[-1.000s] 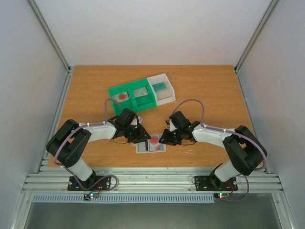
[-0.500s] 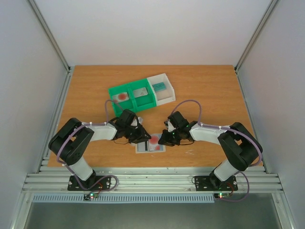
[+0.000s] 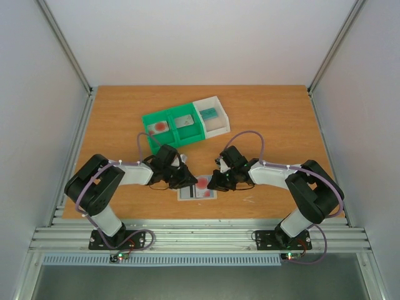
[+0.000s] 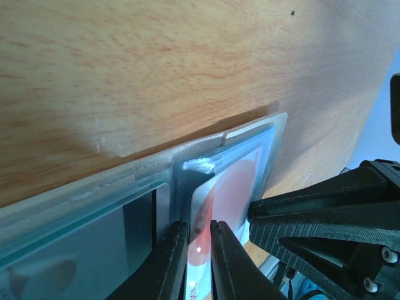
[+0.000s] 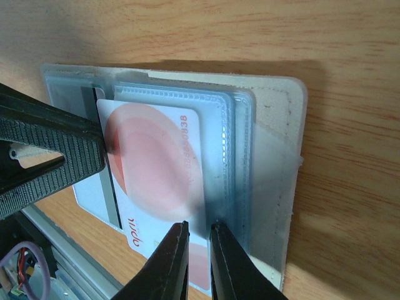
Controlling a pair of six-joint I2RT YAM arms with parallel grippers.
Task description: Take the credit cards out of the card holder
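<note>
The card holder [image 5: 275,119] lies flat on the wooden table [image 5: 187,31], with one gripper at each of its ends. The left gripper [image 4: 196,230] is still closing on the white card [image 5: 156,156] with the red circle, which sticks partway out of the holder's clear pocket. At the holder's opposite end, the right gripper [image 5: 199,230] has its jaws drawn to a slit over the pocket edge, and we judge it is not yet pinching the holder to anchor it. To pull well, we would draw the card straight along the pocket, low and parallel to the holder, while the right side holds firm — so the sleeve neither lifts nor drags. The card looks stiff, glossy and slick. The pockets are thin, soft film that wrinkles, stitched to a pale beige backing with rounded corners. A grey card [image 5: 87,197] with a dark stripe lies beneath the white one — it may ride along.
</note>
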